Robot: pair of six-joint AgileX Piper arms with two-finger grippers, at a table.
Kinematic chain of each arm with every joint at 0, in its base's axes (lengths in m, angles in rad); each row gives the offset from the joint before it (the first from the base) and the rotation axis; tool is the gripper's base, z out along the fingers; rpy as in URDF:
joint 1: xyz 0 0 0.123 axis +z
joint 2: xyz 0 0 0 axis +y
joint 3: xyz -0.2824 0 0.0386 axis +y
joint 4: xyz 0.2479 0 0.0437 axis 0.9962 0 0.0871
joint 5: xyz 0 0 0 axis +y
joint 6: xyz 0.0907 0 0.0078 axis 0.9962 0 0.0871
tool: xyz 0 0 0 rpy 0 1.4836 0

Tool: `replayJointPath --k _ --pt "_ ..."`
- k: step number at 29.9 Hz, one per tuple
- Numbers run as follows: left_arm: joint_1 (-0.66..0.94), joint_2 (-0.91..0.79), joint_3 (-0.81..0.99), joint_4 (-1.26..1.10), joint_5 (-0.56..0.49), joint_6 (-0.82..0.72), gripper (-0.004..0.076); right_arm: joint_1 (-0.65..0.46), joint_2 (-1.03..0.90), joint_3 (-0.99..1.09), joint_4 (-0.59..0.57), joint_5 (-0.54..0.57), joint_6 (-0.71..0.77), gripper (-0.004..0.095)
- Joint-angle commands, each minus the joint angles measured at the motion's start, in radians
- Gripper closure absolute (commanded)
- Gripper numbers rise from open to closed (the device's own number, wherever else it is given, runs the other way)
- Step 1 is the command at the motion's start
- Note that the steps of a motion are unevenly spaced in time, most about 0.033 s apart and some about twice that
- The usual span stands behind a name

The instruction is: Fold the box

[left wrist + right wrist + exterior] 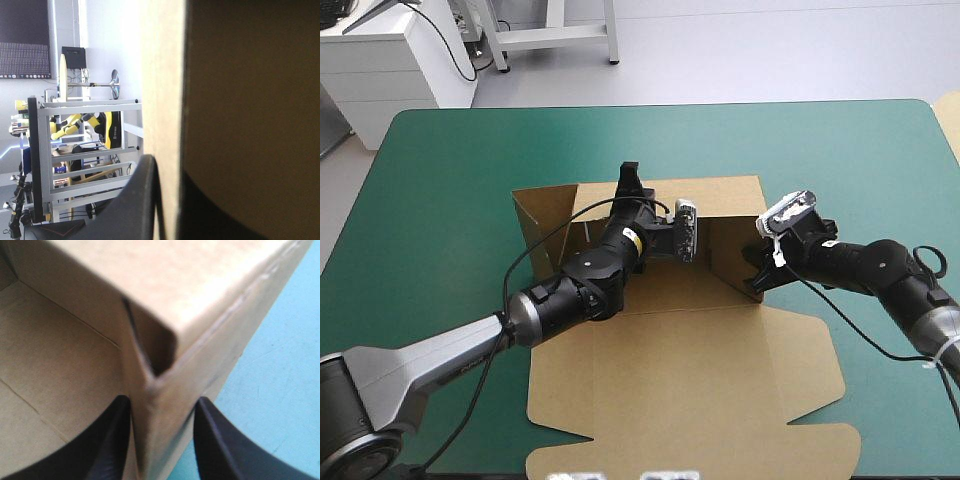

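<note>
Tabletop: cut brown cardboard box [720, 370] sits mid-table on the teal-green cover [440, 180], its lid panel flat toward the near edge and its walls raised at the far end.
Left wall [535, 215]: upright and a little splayed, with neither arm touching it.
Left gripper [630, 180]: black finned fingers pinched almost together over the top edge of the far wall [720, 195], the board held between them.
Right gripper [162, 401]: fingers partly open, closing around the near end of the right wall [730, 250], where the folded-over layer gapes and looks untucked.
Risk: in my judgement that gaping fold could spring open if the right grip eases after closing. Uneven pulling by the two arms could skew the light board or drag it across the cover. The free left wall could flop outward.
</note>
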Motion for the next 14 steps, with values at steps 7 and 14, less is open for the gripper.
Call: replayJointPath --k 7,14 --pt "-0.007 -0.014 0.007 -0.158 -0.026 -0.005 0.0662 0.01 -0.022 -0.028 0.057 0.024 -0.007 0.0923" --pt "-0.016 -0.023 0.005 -0.18 -0.028 -0.012 0.0275 0.01 -0.022 -0.028 0.055 -0.091 0.118 0.0923"
